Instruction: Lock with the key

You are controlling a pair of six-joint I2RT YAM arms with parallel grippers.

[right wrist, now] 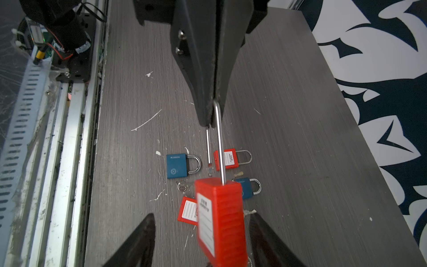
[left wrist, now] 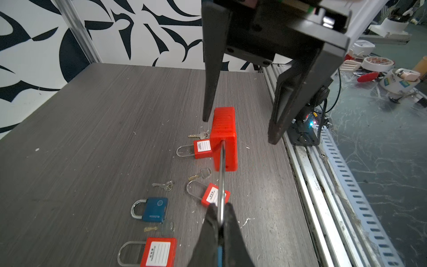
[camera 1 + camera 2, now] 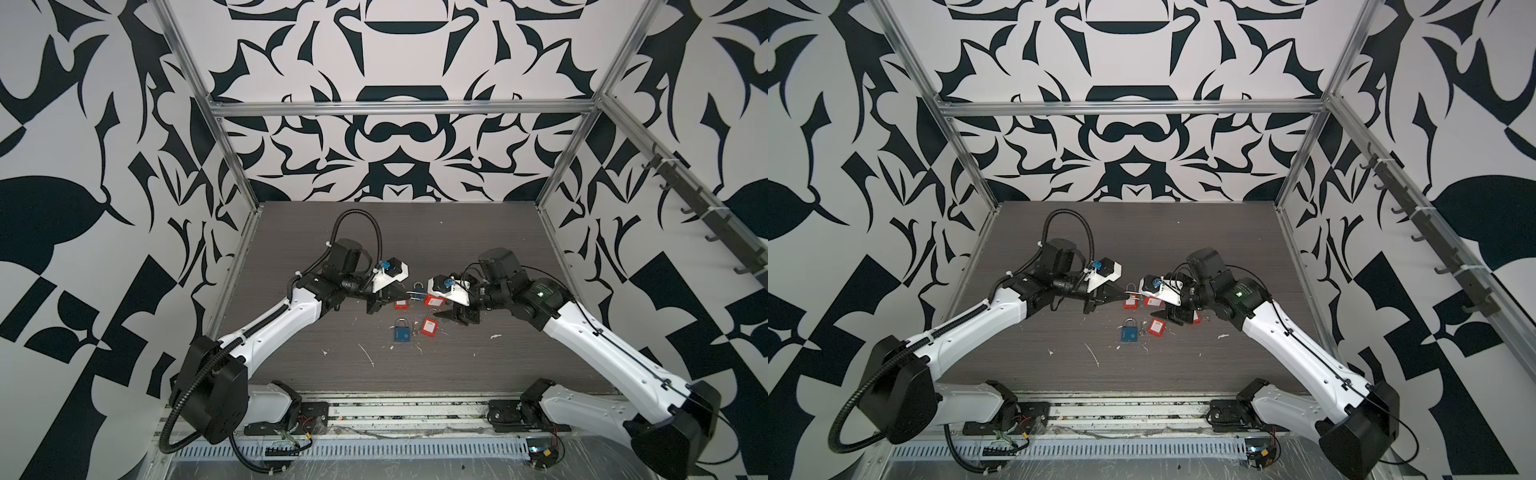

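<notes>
— Why did the left gripper (image 2: 220, 209) pinch the shackle (image 1: 220, 143) rather than the body?
— Clamped there, it left the red padlock (image 2: 225, 138) hanging free just beyond its tips.
— And the right gripper (image 1: 201, 216)?
— Its jaws stood apart on either side of that body, gripping nothing. Probably getting ready to grasp it. The keys (image 2: 205, 173) lay on the table (image 2: 92, 138) beneath both tools.

Even, diffuse light fills both top views, leaving faint soft shadows on the table (image 3: 478, 257), while the walls (image 3: 62, 208) stretch wide-angle toward the edges. Wrist views are bright; their nearest foreground looks soft, perhaps out of focus.
</notes>
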